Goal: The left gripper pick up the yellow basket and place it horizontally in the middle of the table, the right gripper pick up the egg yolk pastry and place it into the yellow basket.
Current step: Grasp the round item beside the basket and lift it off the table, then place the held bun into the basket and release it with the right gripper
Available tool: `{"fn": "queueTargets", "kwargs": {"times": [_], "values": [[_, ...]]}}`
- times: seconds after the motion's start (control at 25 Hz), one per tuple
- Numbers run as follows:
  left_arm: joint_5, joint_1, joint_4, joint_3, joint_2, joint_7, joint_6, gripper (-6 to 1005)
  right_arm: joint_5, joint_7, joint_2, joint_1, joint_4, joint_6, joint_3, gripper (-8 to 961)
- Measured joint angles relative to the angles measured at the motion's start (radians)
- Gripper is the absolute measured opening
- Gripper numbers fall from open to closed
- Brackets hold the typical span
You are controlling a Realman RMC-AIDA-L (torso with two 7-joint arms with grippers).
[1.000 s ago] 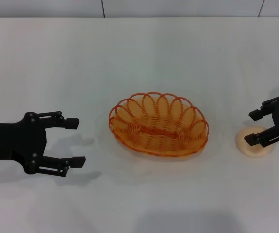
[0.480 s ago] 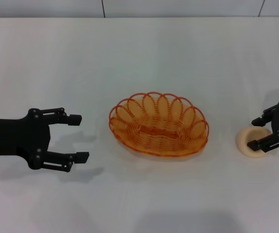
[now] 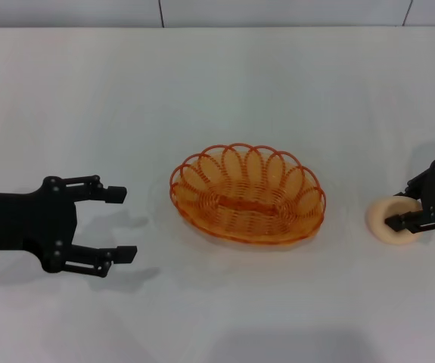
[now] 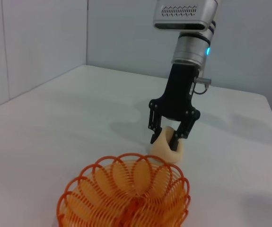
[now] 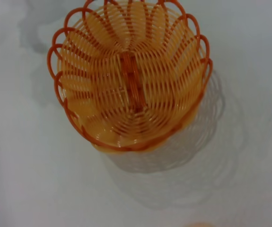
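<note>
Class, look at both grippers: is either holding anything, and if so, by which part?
The right gripper grips the pastry by one side of its ring, one finger inside and one outside; the pastry sits on the table. The left gripper is open, holding nothing.

No readable text, label, brand, number or sign shows on anything here.

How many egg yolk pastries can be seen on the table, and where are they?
1. The egg yolk pastry lies on the table, to the right of the yellow basket, between the fingers of the right hand. The basket holds none.
</note>
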Motion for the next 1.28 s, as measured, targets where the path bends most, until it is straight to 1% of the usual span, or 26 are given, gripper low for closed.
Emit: {"fn": "queueTargets", "kwargs": {"times": [0.12,0.24,0.4,0.64,0.92,1.0,1.12,1.2,1.28], "values": [[0.000,0.010,0.001,0.001,-0.001,0.012,0.001,890,0.003,-0.002,-0.002,-0.001,-0.001,-0.002,0.001,354],[0.010,0.015,0.001,0.002,-0.008,0.025,0.002,891,0.004,-0.009,-0.002,-0.006,-0.002,-0.003,0.003,339],[0.026,0.020,0.002,0.002,-0.014,0.044,0.005,892,0.007,-0.014,-0.002,-0.015,-0.025,-0.043,0.026,320],[0.029,0.027,0.002,0.002,-0.017,0.061,0.007,891,0.032,-0.016,-0.013,-0.011,-0.041,-0.097,0.046,272],[0.038,0.029,0.004,0.004,-0.025,0.072,0.014,892,0.053,-0.016,-0.011,-0.007,-0.062,-0.116,0.063,217],[0.042,0.029,0.007,0.004,-0.026,0.076,0.014,891,0.075,-0.014,-0.013,-0.006,-0.075,-0.140,0.077,199],[0.046,0.028,0.009,0.004,-0.028,0.084,0.013,890,0.139,0.010,-0.014,0.003,-0.110,-0.212,0.120,176],[0.049,0.029,0.011,0.004,-0.030,0.086,0.011,890,0.176,0.046,-0.007,0.008,-0.145,-0.248,0.135,165],[0.051,0.030,0.012,0.003,-0.031,0.087,0.009,891,0.207,0.086,0.013,0.010,-0.181,-0.250,0.135,155]]}}
